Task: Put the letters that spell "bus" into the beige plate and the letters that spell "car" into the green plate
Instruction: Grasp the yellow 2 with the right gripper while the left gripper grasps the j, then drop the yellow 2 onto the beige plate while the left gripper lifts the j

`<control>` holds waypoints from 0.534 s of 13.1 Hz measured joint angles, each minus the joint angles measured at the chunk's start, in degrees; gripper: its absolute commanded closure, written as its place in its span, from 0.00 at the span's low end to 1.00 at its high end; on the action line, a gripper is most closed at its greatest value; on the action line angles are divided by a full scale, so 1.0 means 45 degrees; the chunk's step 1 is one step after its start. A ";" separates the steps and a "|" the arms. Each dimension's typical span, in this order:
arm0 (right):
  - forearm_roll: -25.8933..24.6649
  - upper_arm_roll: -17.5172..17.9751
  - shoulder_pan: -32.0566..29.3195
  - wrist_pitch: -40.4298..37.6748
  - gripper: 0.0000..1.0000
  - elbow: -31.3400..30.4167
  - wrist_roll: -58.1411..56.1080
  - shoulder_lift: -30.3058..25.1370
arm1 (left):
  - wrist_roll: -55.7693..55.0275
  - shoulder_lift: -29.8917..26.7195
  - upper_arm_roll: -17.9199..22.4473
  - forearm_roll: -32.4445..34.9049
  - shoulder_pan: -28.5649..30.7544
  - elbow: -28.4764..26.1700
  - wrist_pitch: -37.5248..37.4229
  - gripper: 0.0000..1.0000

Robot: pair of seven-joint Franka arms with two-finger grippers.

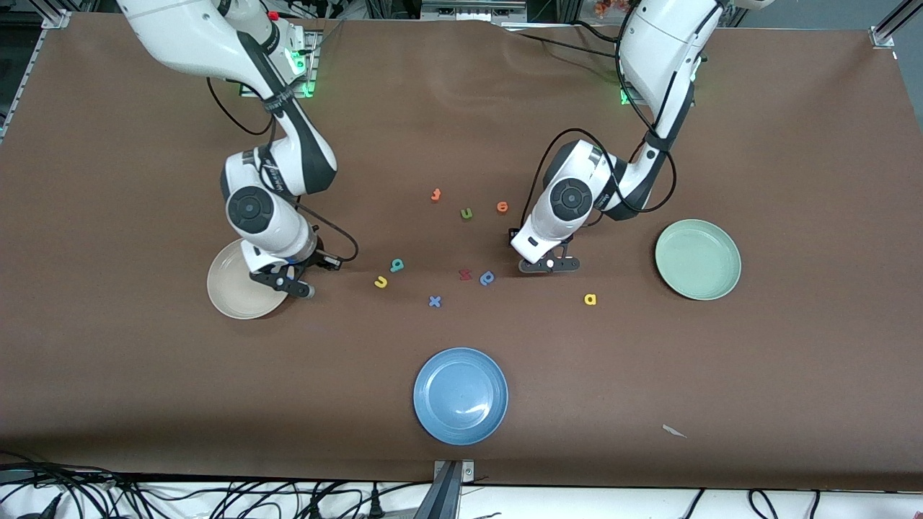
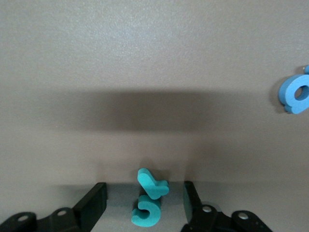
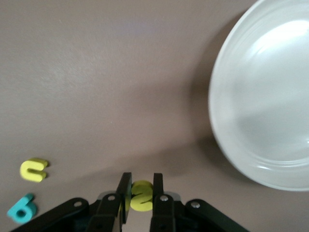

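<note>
In the front view, the right end effector (image 1: 292, 282) hangs over the table (image 1: 144, 360) at the edge of the beige plate (image 1: 241, 288), toward the right arm's end. The left end effector (image 1: 549, 264) is low over the table between the blue "p" (image 1: 487, 277) and the green plate (image 1: 697, 259). The teal "b" (image 1: 396, 265) and yellow "u" (image 1: 381, 282) lie just beside each other, between the beige plate and the blue "p". The yellow "a" (image 1: 590, 299) lies nearer the camera than the left end effector. An olive-green "u" (image 1: 466, 213) sits between two orange letters (image 1: 435, 194), a blue "x" (image 1: 434, 301) and a dark red letter (image 1: 465, 274) lie near the "p", and a blue plate (image 1: 461, 395) sits nearest the camera.

In the left wrist view, the left end effector (image 2: 145, 203) has its fingers (image 2: 94, 203) spread apart on either side of the teal "c" (image 2: 145, 212) and teal "r" (image 2: 152, 182), which touch each other on the table; neither finger touches them. The blue "p" (image 2: 295, 94) lies well apart.

In the right wrist view, the right end effector (image 3: 141, 193) is closed tight on the yellow "s" (image 3: 141, 195), beside the beige plate's rim (image 3: 217, 125). The yellow "u" (image 3: 34, 170) and teal "b" (image 3: 21, 209) lie close together on the table.
</note>
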 measured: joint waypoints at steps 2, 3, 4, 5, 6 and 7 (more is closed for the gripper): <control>-0.0001 -0.0698 -0.0017 -0.1106 0.95 0.0591 -0.1370 -0.0219 | 0.0000 0.0001 0.0001 0.0000 -0.0003 0.0002 0.0000 0.34; -0.0001 -0.1181 -0.0040 -0.1311 0.95 0.0702 -0.2313 -0.0267 | 0.0000 0.0000 0.0002 0.0000 -0.0004 0.0002 0.0000 0.40; 0.0000 -0.1661 -0.0082 -0.1362 0.95 0.0719 -0.3305 -0.0270 | 0.0000 -0.0001 0.0003 0.0000 -0.0004 0.0003 0.0001 0.52; 0.0000 -0.2103 -0.0167 -0.1365 0.95 0.0717 -0.4324 -0.0235 | 0.0000 -0.0005 0.0000 0.0000 -0.0014 0.0037 0.0001 0.59; 0.0000 -0.2410 -0.0353 -0.1363 0.95 0.0716 -0.5248 -0.0169 | 0.0000 -0.0005 -0.0007 0.0000 -0.0041 0.0076 0.0002 0.66; 0.0000 -0.2572 -0.0729 -0.1340 0.95 0.0712 -0.6195 -0.0063 | 0.0000 -0.0004 -0.0009 0.0000 -0.0096 0.0109 0.0002 0.67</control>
